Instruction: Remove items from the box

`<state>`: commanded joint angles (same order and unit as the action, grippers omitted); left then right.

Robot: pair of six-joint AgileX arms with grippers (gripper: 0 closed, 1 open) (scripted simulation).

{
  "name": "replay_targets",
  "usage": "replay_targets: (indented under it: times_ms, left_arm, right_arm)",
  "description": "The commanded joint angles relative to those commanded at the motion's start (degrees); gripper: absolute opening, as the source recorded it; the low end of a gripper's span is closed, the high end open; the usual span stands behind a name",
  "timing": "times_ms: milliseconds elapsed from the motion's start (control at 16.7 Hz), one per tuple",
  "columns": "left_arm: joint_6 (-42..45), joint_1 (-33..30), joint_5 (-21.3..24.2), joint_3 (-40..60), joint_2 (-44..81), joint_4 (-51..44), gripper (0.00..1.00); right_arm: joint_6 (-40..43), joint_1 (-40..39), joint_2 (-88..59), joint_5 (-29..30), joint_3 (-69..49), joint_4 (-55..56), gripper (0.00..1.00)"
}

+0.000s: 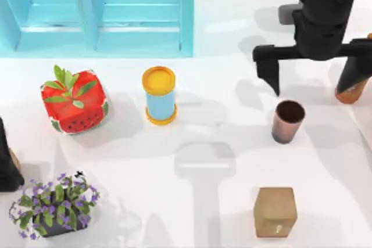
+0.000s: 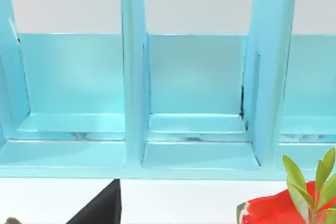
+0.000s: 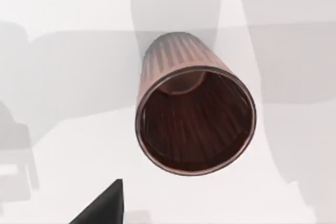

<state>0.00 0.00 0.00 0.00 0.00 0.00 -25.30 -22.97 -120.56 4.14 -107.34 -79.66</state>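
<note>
- Nearest the lens in the top view: right claw (image 1: pixel 314 76), high over the bench's right side, fingers spread wide and gripping nothing
- Just below that claw, standing upright on the white bench (image 1: pixel 192 207): reddish-brown cup (image 1: pixel 288 121), mouth open upward, clear of both fingers
- Same cup (image 3: pixel 195 114) seen from above in the right wrist view, ribbed wall and dark hollow inside, one black fingertip (image 3: pixel 107 205) at the picture's edge
- Tan cardboard cube (image 1: pixel 275 211) resting on the bench near the front edge, below the cup and apart from it, faint pale mark on its front face
- Blue box (image 1: pixel 99 10) with upright dividers at the back left of the bench; both items outside it
- Box compartments (image 2: pixel 197 103) facing the left wrist camera
- Left claw (image 1: pixel 7 161) parked at the far left edge of the bench, whether spread or pressed together cannot be told
- Watermelon-print cube (image 1: pixel 74 101) with green leaves left of centre
- Blue cylinder (image 1: pixel 160 96) with yellow lid upright beside it
- Purple-flowered plant (image 1: pixel 52 206) at the front left corner
</note>
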Motion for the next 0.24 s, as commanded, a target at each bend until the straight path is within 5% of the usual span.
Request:
replay_targets:
  times_ms: [240]
  left_arm:
    - [0.00,0.00,0.00,0.00,0.00,0.00,1.00]
  right_arm:
    - [0.14,0.13,1.08,-0.05,-3.96,-4.33,1.00]
